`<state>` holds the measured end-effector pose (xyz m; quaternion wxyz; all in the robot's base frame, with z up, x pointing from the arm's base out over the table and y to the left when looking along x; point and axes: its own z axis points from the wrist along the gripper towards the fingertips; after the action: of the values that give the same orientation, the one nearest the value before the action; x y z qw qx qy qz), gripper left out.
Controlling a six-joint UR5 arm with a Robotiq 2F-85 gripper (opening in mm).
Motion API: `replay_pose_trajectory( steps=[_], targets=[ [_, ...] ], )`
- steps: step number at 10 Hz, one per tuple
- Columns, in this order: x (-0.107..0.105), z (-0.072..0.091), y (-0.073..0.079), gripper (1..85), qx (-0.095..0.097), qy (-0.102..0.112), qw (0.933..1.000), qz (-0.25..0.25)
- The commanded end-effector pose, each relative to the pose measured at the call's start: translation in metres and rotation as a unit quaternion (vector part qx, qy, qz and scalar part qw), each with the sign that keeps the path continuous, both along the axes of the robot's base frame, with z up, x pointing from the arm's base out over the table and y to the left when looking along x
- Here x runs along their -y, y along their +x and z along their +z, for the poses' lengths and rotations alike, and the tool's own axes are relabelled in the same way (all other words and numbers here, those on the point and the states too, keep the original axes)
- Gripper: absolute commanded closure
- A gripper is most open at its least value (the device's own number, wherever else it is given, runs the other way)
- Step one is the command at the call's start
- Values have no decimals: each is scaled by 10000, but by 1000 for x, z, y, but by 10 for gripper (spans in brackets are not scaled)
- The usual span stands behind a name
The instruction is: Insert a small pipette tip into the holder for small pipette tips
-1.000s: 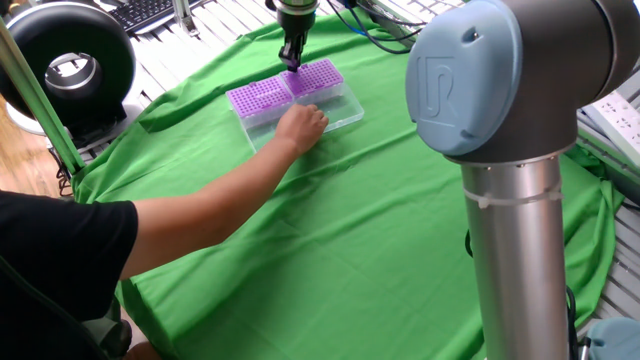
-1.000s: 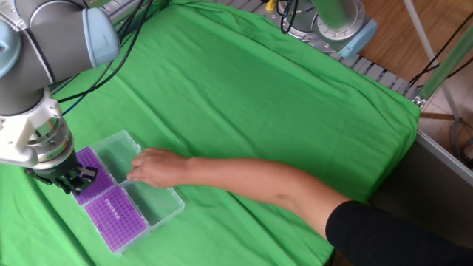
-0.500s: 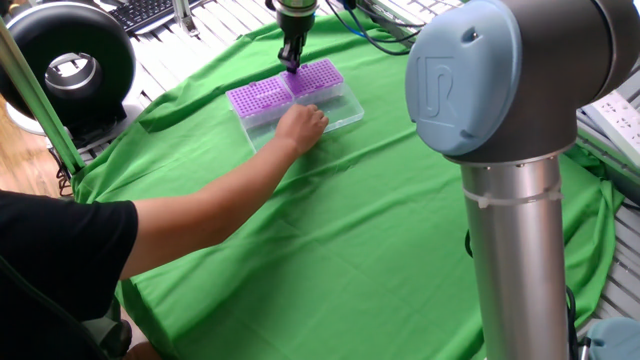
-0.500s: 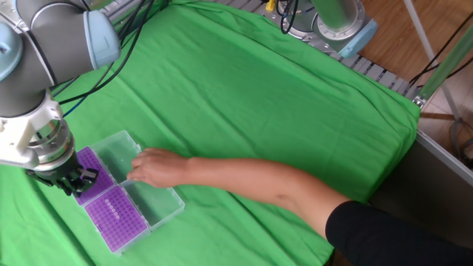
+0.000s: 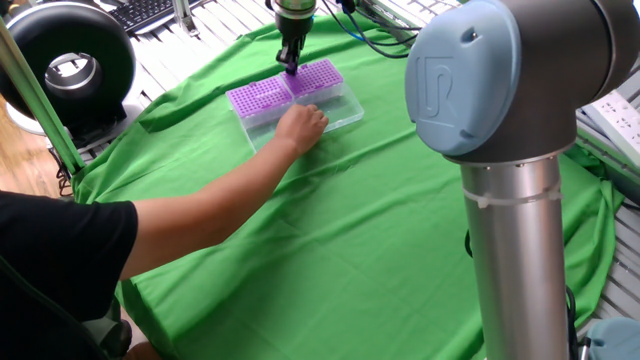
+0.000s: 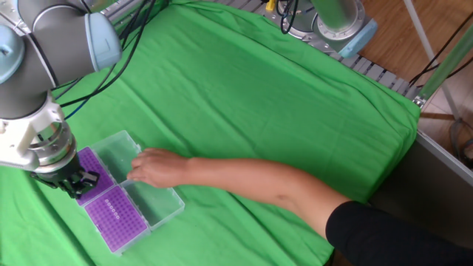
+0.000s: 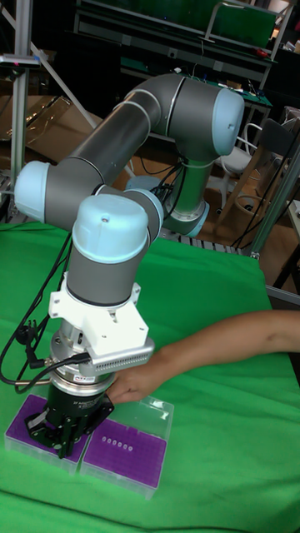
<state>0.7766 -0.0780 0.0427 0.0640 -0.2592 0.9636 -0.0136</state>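
Observation:
Two purple pipette tip holders sit side by side in a clear plastic box (image 5: 340, 112). One holder (image 5: 258, 97) (image 6: 116, 215) (image 7: 125, 456) shows a short row of white dots. My gripper (image 5: 290, 64) (image 6: 78, 183) (image 7: 63, 437) points straight down just above the other holder (image 5: 320, 75) (image 6: 92, 160) (image 7: 23, 418), near the seam between the two. Its dark fingers look close together. The small pipette tip is too small to make out in any view. A person's hand (image 5: 301, 126) (image 6: 151, 167) (image 7: 137, 383) rests on the box's clear side.
The person's forearm (image 6: 251, 181) stretches across the green cloth (image 5: 400, 230) from the table's edge. My arm's base (image 5: 515, 200) stands close by. A black ring-shaped device (image 5: 70, 60) and a keyboard (image 5: 150, 12) lie beyond the cloth.
My gripper has moved down very slightly toward the holder. The person's hand and the box have stayed still.

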Motion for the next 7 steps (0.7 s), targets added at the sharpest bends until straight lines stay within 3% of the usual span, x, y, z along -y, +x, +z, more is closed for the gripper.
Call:
replay_pose_trajectory(
  steps=[1,4,7],
  targets=[
    [-2,2,1,757,20,116,9999,-104],
    [8,22,-8,790,-116,-24,9999,-105],
    [1,44,-11,800,-259,-144,9993,-216]
  ],
)
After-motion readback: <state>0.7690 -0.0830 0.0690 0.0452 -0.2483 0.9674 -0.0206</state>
